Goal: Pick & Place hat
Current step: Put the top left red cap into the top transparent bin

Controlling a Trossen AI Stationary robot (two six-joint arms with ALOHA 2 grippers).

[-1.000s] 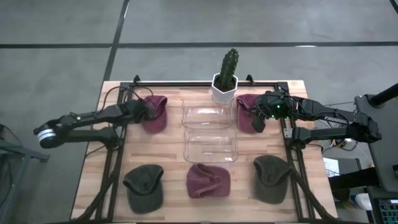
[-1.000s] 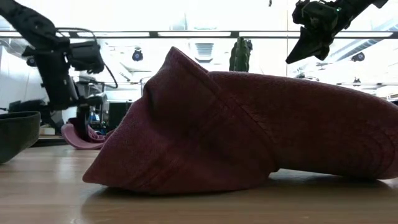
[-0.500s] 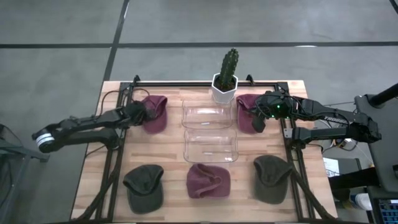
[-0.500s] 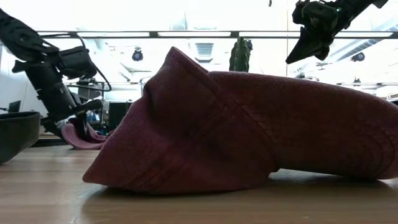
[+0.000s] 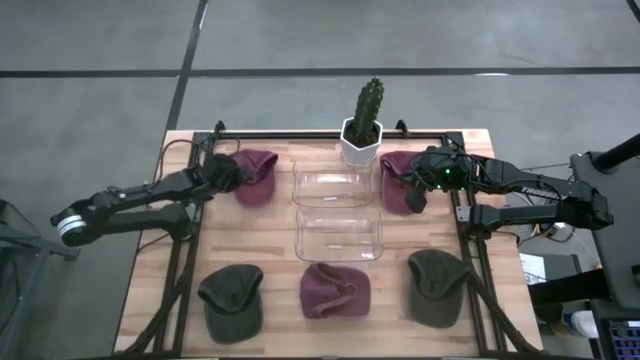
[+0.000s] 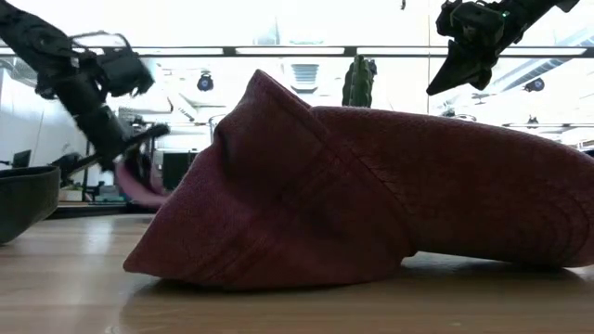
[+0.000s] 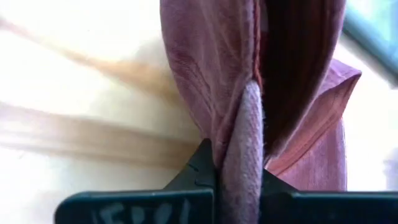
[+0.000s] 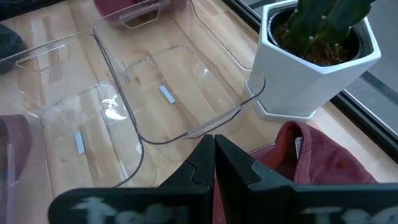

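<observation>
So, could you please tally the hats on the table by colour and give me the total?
Maroon hats: 3
Dark green hats: 2
Total: 5 hats

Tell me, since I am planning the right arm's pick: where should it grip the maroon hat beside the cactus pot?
Probably the raised fabric edge of the maroon hat, from above. In the right wrist view that fold stands up off the table, thin enough to pinch. The right gripper, shut, hangs over it and would need opening.
</observation>
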